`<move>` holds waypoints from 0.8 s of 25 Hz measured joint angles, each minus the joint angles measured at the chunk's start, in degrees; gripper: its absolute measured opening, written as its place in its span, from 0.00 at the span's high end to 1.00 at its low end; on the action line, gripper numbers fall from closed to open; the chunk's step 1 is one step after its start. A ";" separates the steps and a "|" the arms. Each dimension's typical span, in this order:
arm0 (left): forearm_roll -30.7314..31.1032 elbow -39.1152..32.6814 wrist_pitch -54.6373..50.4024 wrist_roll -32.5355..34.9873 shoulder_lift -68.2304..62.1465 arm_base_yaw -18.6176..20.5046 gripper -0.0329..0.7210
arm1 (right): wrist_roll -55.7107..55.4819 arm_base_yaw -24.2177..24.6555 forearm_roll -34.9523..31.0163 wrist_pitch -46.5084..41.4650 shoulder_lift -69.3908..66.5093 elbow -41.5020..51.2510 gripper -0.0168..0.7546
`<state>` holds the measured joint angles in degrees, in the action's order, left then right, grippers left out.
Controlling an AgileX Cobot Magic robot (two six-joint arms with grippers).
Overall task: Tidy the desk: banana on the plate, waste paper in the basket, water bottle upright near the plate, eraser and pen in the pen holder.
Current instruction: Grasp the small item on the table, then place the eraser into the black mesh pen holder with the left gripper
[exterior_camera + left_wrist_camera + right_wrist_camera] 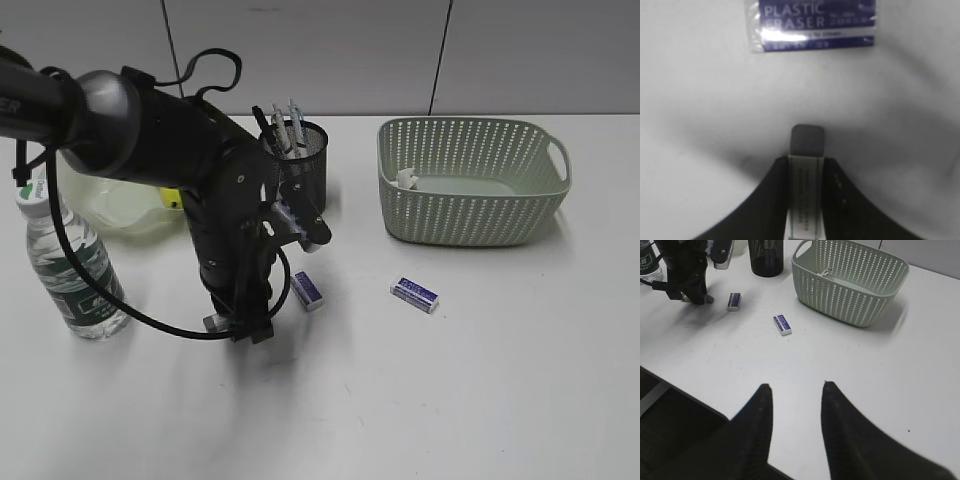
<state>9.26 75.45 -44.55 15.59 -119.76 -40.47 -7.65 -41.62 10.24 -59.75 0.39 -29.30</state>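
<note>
**Blue eraser loose on the counter, left hand down just beside it**

Blue eraser (308,290) flat on the white counter (450,400), in front of the pen holder (302,162) and apart from it. Seen close in the left wrist view as a blue sleeve printed "PLASTIC ERASER" (812,22), lying free, touched by nothing.

Just to its left, left hand (238,328) lowered to the counter, fingers pressed in on a small grey-ended object (807,145) with a pale printed side; cannot tell for sure what the object is. Bulk of the left arm leaning between eraser and plate, hiding much of what lies behind.

Second blue eraser (414,294) further right, alone on open counter, in front of the basket (470,200).

Pen holder upright, black mesh, with pens (285,122) standing in it. Basket to its right, well apart, with the waste paper (406,179) inside against the left wall.

Plate (120,205) at the back left, partly covered by the arm; a bit of yellow (171,198) at its right edge, too hidden to name. Water bottle (70,265) upright at the far left, near the plate, white cap on.

Right hand (796,390) spread, nothing between the fingers, hanging over the counter's near edge, well away from both erasers.
</note>
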 joint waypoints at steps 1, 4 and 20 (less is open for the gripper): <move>0.00 0.31 -0.34 0.00 -0.05 0.00 0.77 | 0.00 0.00 0.00 0.05 0.00 0.00 0.62; -0.31 2.95 -2.70 0.00 0.00 0.00 0.77 | 0.00 0.00 0.00 0.05 0.00 0.00 0.62; -9.69 16.53 21.42 -7.80 5.23 7.08 0.77 | 0.05 0.00 0.00 0.05 0.00 0.00 0.62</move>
<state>-0.43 91.97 -23.13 7.79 -114.52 -33.39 -7.61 -41.62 10.24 -59.70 0.39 -29.30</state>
